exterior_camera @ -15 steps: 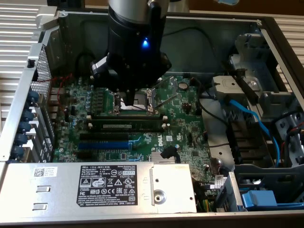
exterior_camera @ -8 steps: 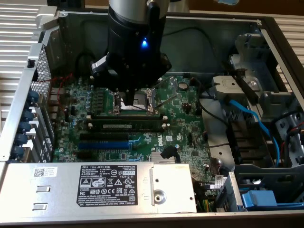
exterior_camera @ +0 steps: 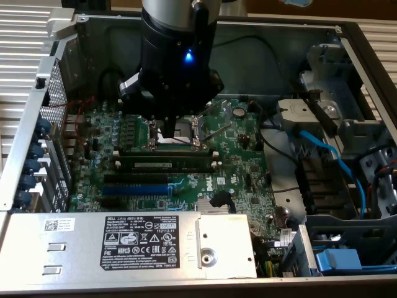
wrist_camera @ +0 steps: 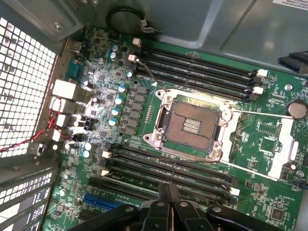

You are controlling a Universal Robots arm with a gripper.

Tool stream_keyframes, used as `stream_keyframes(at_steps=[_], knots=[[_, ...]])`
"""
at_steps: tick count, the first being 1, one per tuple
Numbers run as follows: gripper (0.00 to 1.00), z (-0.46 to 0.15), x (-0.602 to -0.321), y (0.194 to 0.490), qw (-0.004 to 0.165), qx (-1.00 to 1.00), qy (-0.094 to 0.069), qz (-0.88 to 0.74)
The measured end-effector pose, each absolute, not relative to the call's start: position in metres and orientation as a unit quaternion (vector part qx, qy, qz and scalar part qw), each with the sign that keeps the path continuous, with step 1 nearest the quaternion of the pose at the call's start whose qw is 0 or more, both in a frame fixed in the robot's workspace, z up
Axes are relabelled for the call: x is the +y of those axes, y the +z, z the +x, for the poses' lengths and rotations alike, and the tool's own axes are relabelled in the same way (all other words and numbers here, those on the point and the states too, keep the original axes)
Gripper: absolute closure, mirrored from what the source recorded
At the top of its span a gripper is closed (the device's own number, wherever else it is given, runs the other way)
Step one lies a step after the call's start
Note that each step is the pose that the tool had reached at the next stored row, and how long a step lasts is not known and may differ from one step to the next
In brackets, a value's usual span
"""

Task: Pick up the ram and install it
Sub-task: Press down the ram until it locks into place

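The ram (exterior_camera: 165, 164), a green stick with a white label, stands in one of the black memory slots (exterior_camera: 162, 178) just in front of the CPU socket (exterior_camera: 181, 128), between white end latches. My gripper (exterior_camera: 166, 129) hangs over the socket's front edge, a little behind the ram and apart from it. In the wrist view its fingertips (wrist_camera: 164, 192) are pressed together, shut on nothing, above the bank of memory slots (wrist_camera: 163, 166) beside the CPU socket (wrist_camera: 190, 126). From there I cannot tell which slot holds the ram.
The motherboard (exterior_camera: 242, 167) lies inside an open computer case. A blue expansion slot (exterior_camera: 134, 189) sits in front of the memory slots. A metal power supply (exterior_camera: 124, 245) runs along the front, and a drive cage with blue cables (exterior_camera: 335, 155) stands at the exterior view's right.
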State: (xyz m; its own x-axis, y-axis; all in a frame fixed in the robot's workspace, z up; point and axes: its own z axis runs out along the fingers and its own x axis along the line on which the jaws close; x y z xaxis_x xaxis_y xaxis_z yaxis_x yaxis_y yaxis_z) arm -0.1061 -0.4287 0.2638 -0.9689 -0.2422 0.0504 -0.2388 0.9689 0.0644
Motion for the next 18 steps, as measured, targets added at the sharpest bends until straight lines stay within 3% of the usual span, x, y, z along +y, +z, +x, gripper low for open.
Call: stream_keyframes(at_steps=[18], knots=[[0.90,-0.1055,-0.4288,0.2638,0.029,-0.996,-0.030,0.082]])
